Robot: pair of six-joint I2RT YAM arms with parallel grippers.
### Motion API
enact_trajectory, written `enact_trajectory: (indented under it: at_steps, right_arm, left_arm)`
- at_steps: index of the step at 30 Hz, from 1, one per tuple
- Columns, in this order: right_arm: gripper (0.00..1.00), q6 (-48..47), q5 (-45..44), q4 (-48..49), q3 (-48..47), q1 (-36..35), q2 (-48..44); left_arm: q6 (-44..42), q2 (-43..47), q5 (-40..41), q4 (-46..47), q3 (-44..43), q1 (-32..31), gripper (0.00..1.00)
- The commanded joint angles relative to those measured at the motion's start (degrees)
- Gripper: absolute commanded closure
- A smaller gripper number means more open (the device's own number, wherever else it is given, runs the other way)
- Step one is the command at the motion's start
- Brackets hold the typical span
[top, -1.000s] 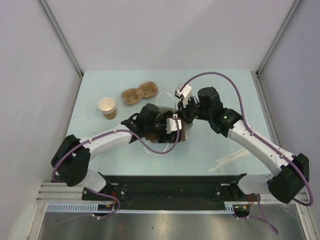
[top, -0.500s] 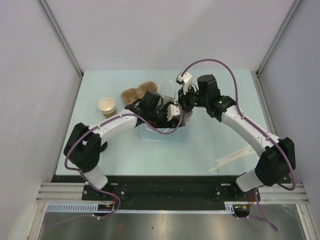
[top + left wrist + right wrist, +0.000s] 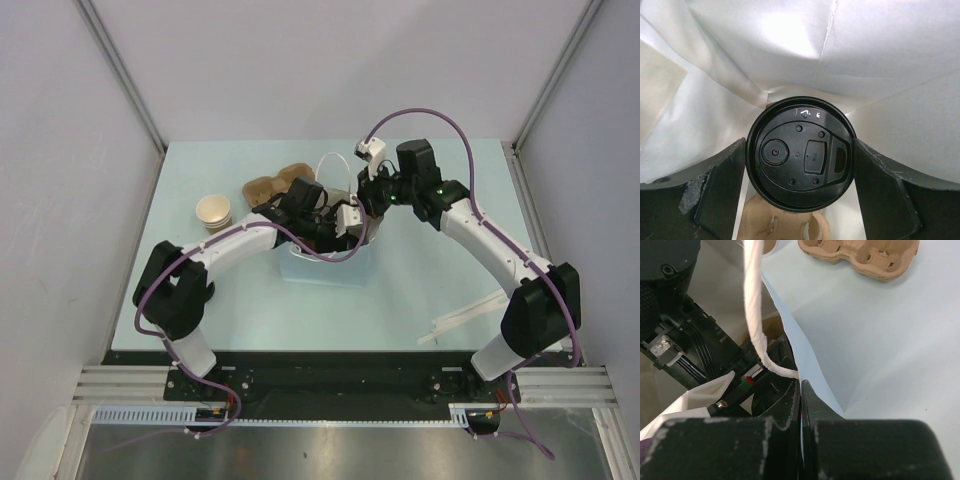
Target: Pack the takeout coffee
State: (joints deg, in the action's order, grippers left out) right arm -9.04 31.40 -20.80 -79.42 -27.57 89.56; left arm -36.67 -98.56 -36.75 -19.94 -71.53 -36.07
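The takeout coffee (image 3: 801,152), seen from above as a black lid, sits between the fingers of my left gripper (image 3: 800,150), which press on both sides of the lid. Cup and gripper are down inside the blue paper bag (image 3: 325,265), whose white inner walls (image 3: 865,60) surround them. A tan cardboard piece (image 3: 785,225) lies below the cup. My right gripper (image 3: 800,390) is shut on the bag's blue rim (image 3: 812,370), right beside the white cord handle (image 3: 754,305). In the top view the coffee is hidden by my left gripper (image 3: 335,225).
A lidless tan cup (image 3: 214,213) stands on the table left of the bag. A brown cardboard cup carrier (image 3: 277,187) lies behind the left arm. White sticks (image 3: 465,318) lie near the front right. The bag's white cord handle (image 3: 335,165) arches up at the back.
Both arms have moved away from the near edge and the bag has shifted with them. The left gripper is still in the bag mouth; the right gripper keeps its hold on the rim.
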Motion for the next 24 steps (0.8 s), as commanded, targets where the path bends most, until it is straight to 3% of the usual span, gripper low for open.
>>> enact_trajectory:
  at_steps: [1,6,7,8,10,12,14,24]
  right_arm:
    - [1.00,0.1,4.1,-4.2,-0.9,-0.7,1.6]
    - [1.00,0.2,4.6,-4.9,-0.9,-0.7,1.2]
    - [1.00,0.1,5.0,-5.0,-0.8,-0.6,1.2]
    - [1.00,0.0,5.1,-5.1,-0.9,-0.7,1.1]
    - [1.00,0.0,5.3,-5.5,-1.0,-0.7,1.1]
    - [1.00,-0.3,5.6,-5.8,-1.0,-0.6,1.1]
    - [1.00,-0.3,5.7,-5.8,-0.9,-0.7,1.1]
    - [1.00,-1.2,5.7,-6.7,-1.0,-0.1,0.6]
  left_arm:
    - [-1.3,-2.0,7.5,-0.6,1.3,0.3,0.73]
    - [-0.8,0.8,8.4,0.5,1.3,-0.3,0.50]
    - [-0.5,1.4,8.9,1.3,1.4,-0.5,0.39]
    - [-0.2,1.5,9.0,1.4,1.2,-0.6,0.35]
    - [0.5,2.1,9.3,2.4,1.1,-0.8,0.18]
    - [0.7,2.9,9.9,3.0,1.3,-1.2,0.13]
    - [1.0,3.9,10.4,4.5,1.7,-1.6,0.00]
    - [2.7,7.0,9.6,5.7,0.3,-2.0,0.01]
